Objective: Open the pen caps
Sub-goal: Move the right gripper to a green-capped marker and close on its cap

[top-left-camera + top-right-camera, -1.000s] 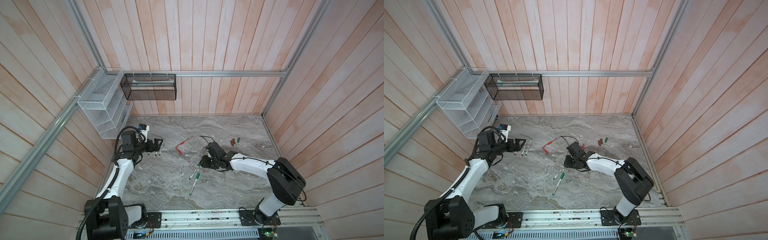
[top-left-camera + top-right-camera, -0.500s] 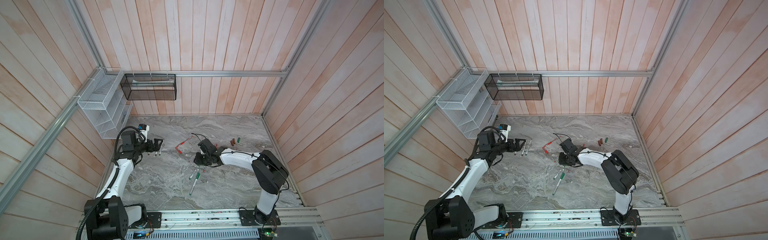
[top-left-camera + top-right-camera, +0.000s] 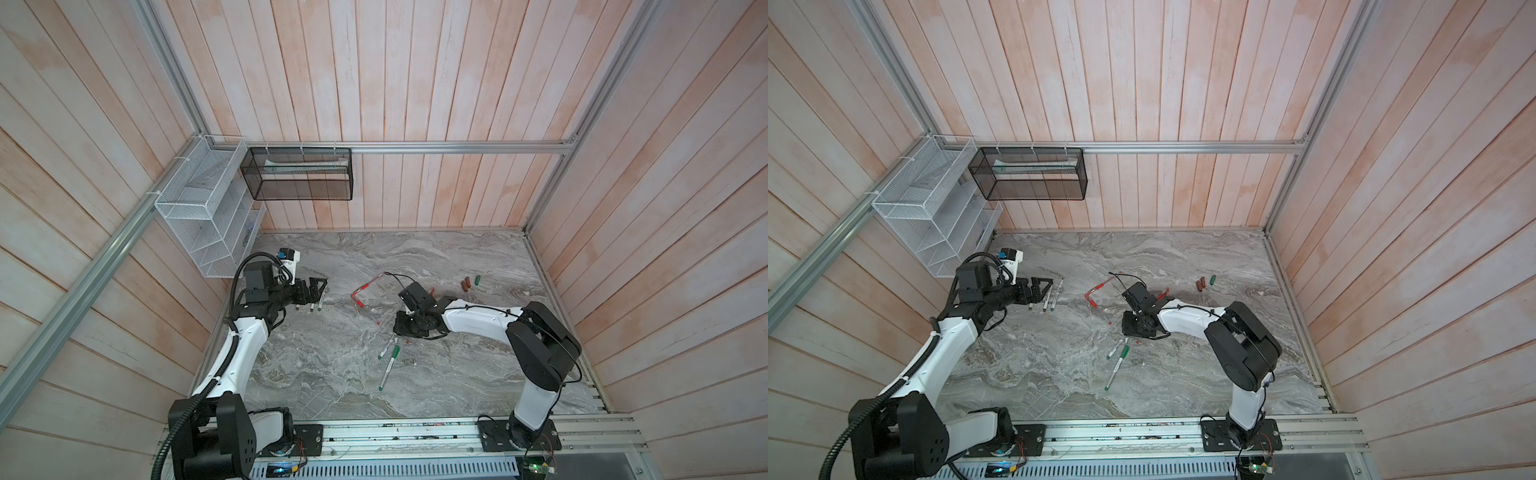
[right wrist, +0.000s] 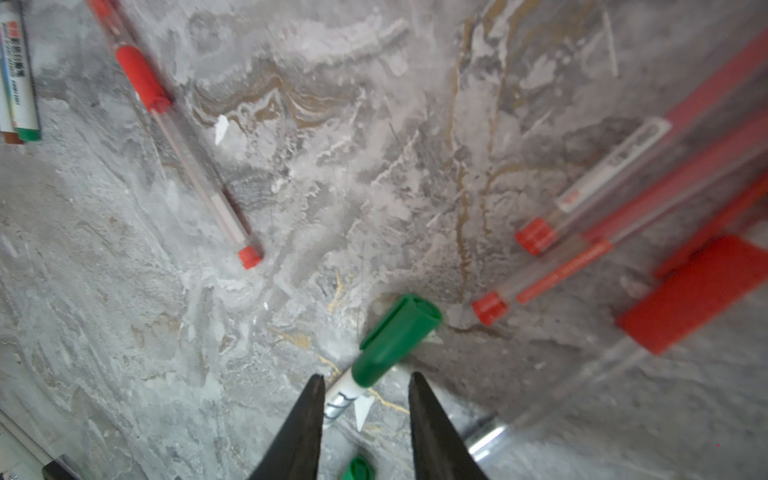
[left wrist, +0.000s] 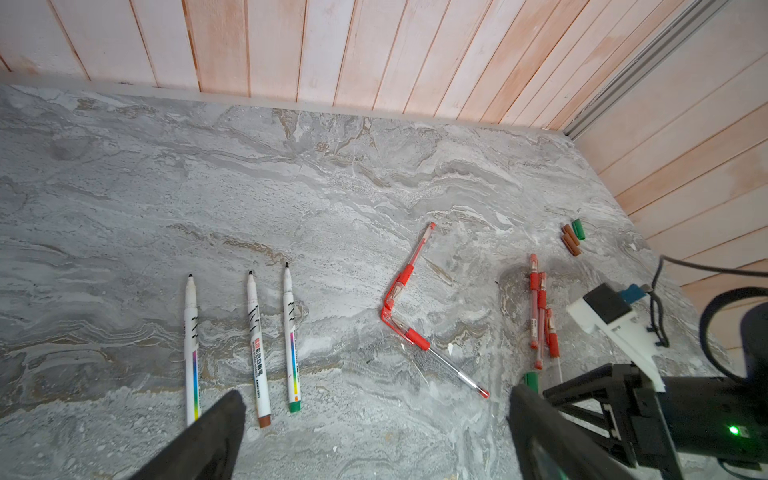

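Right gripper [image 4: 368,380] over a capped marker [image 4: 343,399] at the middle of the table [image 3: 457,374]
Its jaws stand apart astride the marker, just behind the green cap [image 4: 397,336], not pinching it. The left gripper [image 5: 374,395] hangs wide open above three uncapped markers [image 5: 257,345] near the left edge.

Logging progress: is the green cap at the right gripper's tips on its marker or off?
On. The green cap is seated on the white barrel, just beyond the right gripper, whose jaws straddle the barrel.
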You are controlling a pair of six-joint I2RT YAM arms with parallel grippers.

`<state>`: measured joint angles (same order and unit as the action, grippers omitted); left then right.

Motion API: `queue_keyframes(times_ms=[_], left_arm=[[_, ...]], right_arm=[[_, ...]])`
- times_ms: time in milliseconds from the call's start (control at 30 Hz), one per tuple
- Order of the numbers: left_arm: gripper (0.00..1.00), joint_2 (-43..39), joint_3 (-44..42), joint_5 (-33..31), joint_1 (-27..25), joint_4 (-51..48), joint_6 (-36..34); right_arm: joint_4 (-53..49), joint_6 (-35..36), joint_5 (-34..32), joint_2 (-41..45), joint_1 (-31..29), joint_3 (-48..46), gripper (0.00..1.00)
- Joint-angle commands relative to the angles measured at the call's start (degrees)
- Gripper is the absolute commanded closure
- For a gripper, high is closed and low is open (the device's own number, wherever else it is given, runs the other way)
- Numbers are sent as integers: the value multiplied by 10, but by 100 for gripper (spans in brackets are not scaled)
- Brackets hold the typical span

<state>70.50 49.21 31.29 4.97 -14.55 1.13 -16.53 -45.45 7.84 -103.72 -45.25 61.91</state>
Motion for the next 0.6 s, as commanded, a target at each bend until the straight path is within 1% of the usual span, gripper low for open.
queue_keyframes(times_ms=[0, 100, 233, 333, 567], left_arm=[[0, -5, 6, 6, -2, -2, -1], [0, -8, 0, 9, -3, 6, 0], [0, -4, 8, 8, -2, -4, 0], [0, -2, 12, 9, -3, 0, 6], [0, -10, 4, 8, 0, 0, 2]], right_arm=[[-10, 0, 0, -13, -2, 10, 64], [1, 4, -1, -23, -1, 15, 64], [-34, 22, -16, -57, -1, 62, 65], [-30, 25, -12, -71, -2, 75, 66], [-56, 40, -23, -102, -2, 104, 71]])
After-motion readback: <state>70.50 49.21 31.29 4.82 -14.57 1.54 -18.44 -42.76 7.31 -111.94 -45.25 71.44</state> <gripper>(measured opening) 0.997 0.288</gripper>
